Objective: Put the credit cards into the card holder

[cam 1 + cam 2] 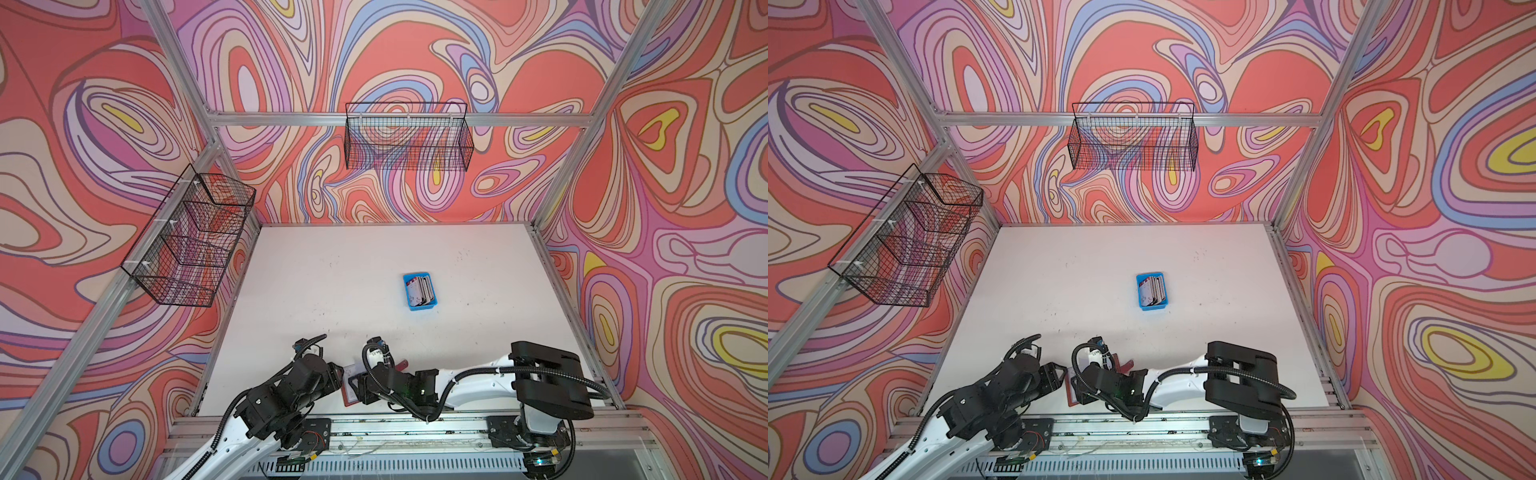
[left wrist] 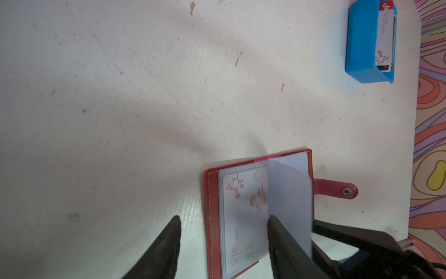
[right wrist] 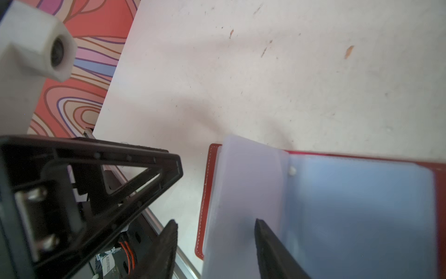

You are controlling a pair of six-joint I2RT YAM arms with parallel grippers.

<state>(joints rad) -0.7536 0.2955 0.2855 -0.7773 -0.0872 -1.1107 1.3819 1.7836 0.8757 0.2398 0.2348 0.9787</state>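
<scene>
The red card holder (image 2: 212, 217) lies open near the table's front edge, its snap strap (image 2: 335, 189) pointing sideways. One white card (image 2: 243, 212) with pink blossoms sits in the sleeve on its flat page. Other clear sleeve pages (image 3: 243, 183) stand upright. My left gripper (image 2: 223, 224) is open and straddles the flat page, one finger on the table and the other at the spine. My right gripper (image 3: 216, 229) is open, with an upright sleeve page between its fingers. The remaining credit cards (image 1: 420, 289) stand in a blue tray (image 1: 422, 308) mid-table. In both top views the arms hide most of the card holder (image 1: 347, 401) (image 1: 1070, 401).
Two black wire baskets hang on the walls, one at the back (image 1: 409, 141) and one at the left (image 1: 191, 237). An aluminium rail (image 1: 395, 428) runs along the front edge, close to both grippers. The blue tray (image 1: 1152, 307) is well behind the holder.
</scene>
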